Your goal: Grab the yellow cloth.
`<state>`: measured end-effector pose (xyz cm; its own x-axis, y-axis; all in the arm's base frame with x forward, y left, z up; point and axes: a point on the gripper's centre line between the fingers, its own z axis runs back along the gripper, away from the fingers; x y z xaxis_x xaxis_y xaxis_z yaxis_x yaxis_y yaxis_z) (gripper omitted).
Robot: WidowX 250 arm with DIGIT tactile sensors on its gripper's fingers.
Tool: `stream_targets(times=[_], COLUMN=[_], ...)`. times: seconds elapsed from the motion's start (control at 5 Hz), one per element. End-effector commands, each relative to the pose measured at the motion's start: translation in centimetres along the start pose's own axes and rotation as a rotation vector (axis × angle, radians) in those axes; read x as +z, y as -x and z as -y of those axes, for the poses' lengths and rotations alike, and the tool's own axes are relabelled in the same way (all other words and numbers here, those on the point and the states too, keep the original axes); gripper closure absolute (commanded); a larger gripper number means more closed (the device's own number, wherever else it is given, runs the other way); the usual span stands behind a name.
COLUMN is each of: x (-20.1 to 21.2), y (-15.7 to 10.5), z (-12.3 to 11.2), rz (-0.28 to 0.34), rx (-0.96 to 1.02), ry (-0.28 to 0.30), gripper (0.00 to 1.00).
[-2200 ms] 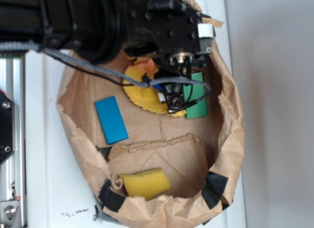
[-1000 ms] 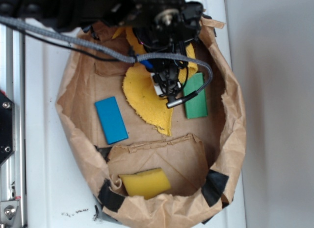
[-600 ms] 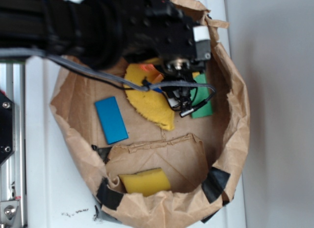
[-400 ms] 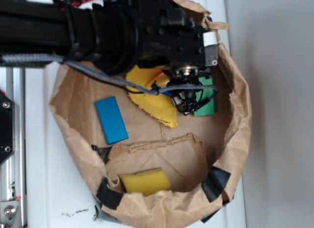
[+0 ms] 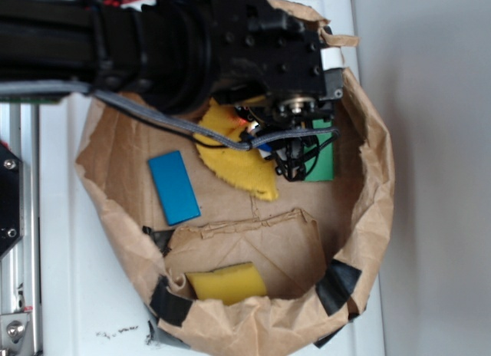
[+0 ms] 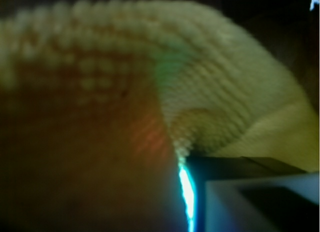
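Note:
The yellow cloth point(image 5: 236, 158) lies draped on the floor of the brown paper bag point(image 5: 368, 179), its upper part hidden under the black arm. In the exterior view my gripper point(image 5: 289, 164) is at the cloth's right edge, with the fabric running up into it, shut on the cloth. Blurred yellow terry fabric point(image 6: 210, 67) pressed close to the lens fills the wrist view. A dark finger point(image 6: 260, 197) shows at the bottom right of that view.
A green block point(image 5: 322, 163) lies just right of the gripper and a blue block point(image 5: 174, 187) to the cloth's left. A smooth yellow sponge block point(image 5: 227, 285) sits by the bag's near wall, behind a folded paper flap point(image 5: 253, 233). The bag's rim rises all round.
The arm has stayed over the bag and shifted slightly right. The cloth went with the gripper, from bunched under it to drawn out longer.

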<state>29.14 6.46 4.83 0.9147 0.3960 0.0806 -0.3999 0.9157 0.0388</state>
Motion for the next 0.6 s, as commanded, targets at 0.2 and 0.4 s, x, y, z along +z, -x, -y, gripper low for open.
stream_targets(times=[0.2,0.4], x=[12.7,12.7], y=[1.5,2.0], z=[-2.2,-2.1], rz=[0.033,0.056], rx=[-0.026,-0.053], ry=[-0.023,-0.018], gripper=[1.0,1.0])
